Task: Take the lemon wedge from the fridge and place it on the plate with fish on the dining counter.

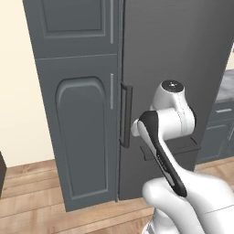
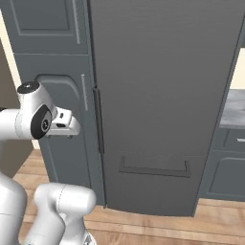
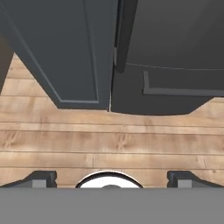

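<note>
The tall dark grey fridge with its flat plain door [image 2: 167,86] stands shut, so the lemon wedge is presumably behind it, out of sight. Its dark vertical bar handle [image 1: 126,115] is untouched, beside the panelled dark grey cabinet [image 1: 82,132]. The two-finger gripper [image 3: 111,177] hangs well apart from the door over the wooden plank floor [image 3: 109,140], fingertips spread wide, holding nothing. By my reading, everything remains: opening, picking, carrying, placing

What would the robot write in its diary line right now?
fridge: door shut | handle: untouched | gripper: open, empty, facing floor | lemon wedge: not fetched
</note>
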{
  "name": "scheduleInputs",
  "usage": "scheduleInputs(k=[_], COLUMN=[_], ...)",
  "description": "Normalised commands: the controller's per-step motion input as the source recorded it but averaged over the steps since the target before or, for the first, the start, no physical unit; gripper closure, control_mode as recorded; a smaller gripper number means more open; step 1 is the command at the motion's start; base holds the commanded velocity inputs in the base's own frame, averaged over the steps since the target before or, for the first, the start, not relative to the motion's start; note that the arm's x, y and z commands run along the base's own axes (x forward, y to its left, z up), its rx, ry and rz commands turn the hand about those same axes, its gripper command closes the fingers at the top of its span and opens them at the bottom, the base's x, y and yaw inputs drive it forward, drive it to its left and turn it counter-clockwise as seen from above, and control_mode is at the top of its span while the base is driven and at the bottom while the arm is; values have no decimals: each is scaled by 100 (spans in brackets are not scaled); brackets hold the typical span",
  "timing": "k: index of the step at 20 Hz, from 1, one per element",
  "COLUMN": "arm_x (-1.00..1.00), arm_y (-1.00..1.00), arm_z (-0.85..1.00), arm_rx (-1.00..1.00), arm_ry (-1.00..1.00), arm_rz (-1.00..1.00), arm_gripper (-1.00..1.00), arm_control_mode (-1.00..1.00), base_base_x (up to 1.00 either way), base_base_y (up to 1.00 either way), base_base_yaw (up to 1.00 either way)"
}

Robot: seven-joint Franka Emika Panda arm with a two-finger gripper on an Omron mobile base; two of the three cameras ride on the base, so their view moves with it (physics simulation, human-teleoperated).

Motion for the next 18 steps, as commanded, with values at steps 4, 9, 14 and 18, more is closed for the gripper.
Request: scheduleInputs(k=[4, 9, 14, 18], arm_x=[67, 98, 57, 49], arm_y=[-41, -70, -26, 9], arm_z=[-35, -17, 0, 0], arm_rx=[-2, 10, 14, 0], arm_ry=[-9, -6, -16, 1], arm_rz=[2, 12, 14, -2], arm_gripper=[-100, -100, -100, -100], arm_control_mode=[-100, -100, -100, -100], base_base_x=[0, 0, 0, 0], base_base_y=[0, 0, 0, 0], base_base_yaw=[0, 0, 0, 0])
